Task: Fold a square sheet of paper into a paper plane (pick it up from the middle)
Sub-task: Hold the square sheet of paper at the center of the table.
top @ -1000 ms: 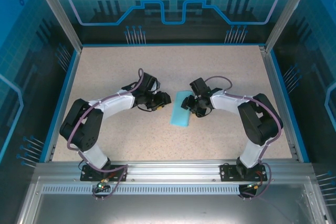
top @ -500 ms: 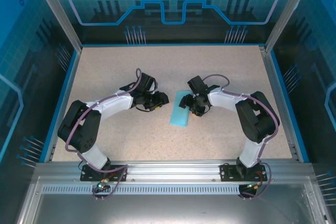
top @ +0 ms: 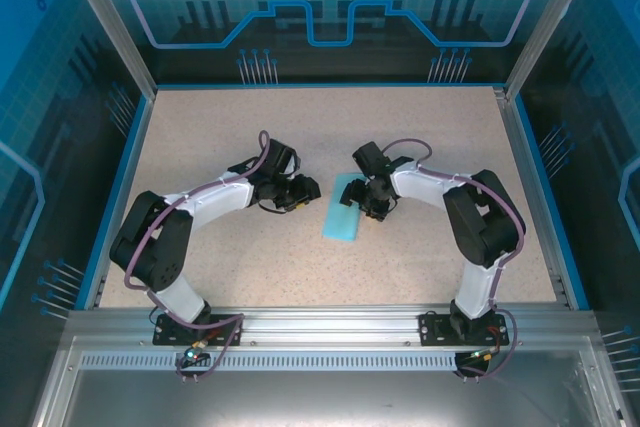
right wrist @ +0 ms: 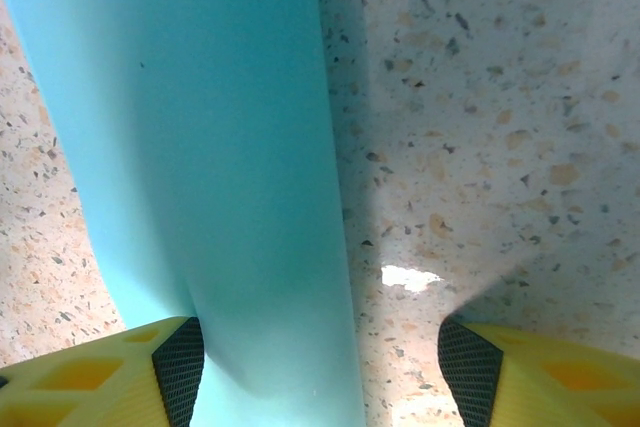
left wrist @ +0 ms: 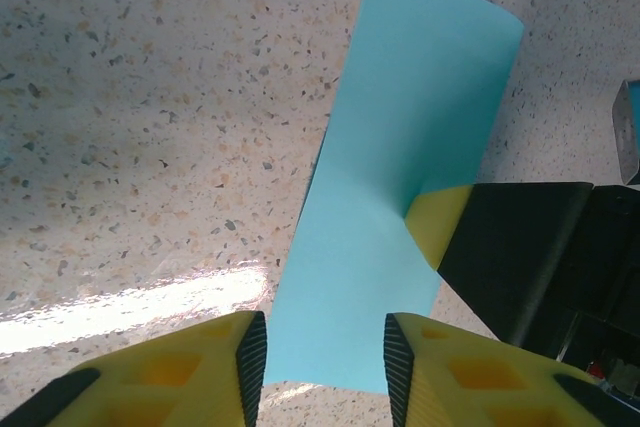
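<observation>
My right tool [top: 372,204] stands with its jaws wide apart, straddling one long edge of the paper [top: 342,219]. One finger bears down on the sheet just inside that edge, and the other sits over bare tabletop [top: 250,137] beside it. It grips nothing. My left tool [left wrist: 320,352] waits on the other side of the paper, jaws part-way apart and empty. One short end of the sheet lies just beyond the gap between its fingers.

The paper is a narrow cyan strip lying flat between the two tools. I judge it is already folded in half, and that the crease is being set or the next fold prepared.

To do this well, I'd use the right tool purely as a pin:
- **Press straight down.** Dragging would let the thin sheet skate on the speckled surface and pull the layers out of line.
- **Avoid sideways push.** The paper seems to pucker slightly at that finger, and a sideways push could leave a stray crease there.

The left tool should come in low and square to the short end. It should close only once an edge truly sits between its fingers.
</observation>
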